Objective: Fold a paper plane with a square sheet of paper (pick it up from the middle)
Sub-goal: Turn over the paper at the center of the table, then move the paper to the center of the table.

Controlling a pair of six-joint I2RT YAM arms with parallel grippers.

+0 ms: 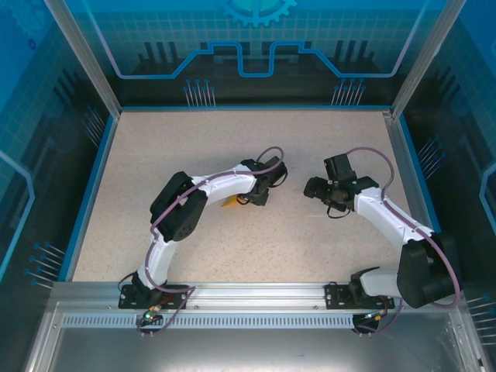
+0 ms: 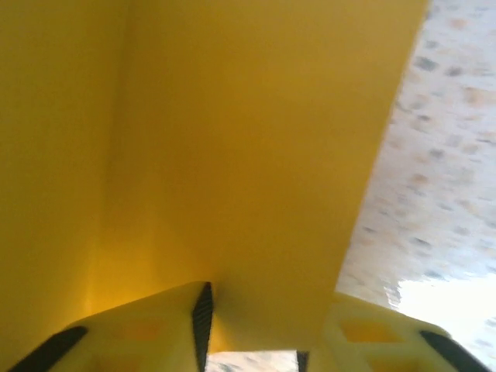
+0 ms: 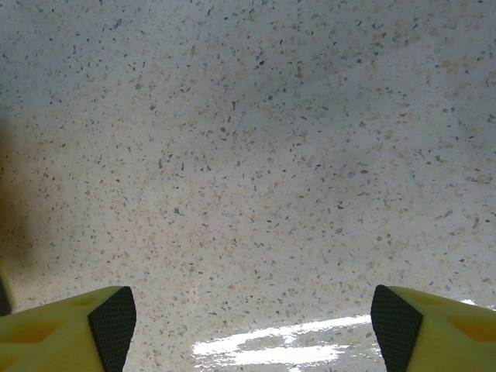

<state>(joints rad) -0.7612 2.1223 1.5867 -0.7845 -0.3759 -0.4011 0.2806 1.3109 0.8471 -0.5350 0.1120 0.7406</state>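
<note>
Speckled beige stone-look tabletop [image 1: 310, 248] w/ thin blue rim strip [image 1: 91, 186] at sides & back. Translucent blue wall panels [image 1: 256, 46] w/ circuit & gear graphics, angled aluminium posts [image 1: 81, 54] at corners. Grey slotted metal rail [image 1: 256, 318] along near edge. Bright glare patch [image 3: 271, 353] on surface.

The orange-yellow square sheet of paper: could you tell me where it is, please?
In the top view the orange-yellow paper peeks left of table centre, under the left arm; it runs between the left gripper's fingers.
</note>
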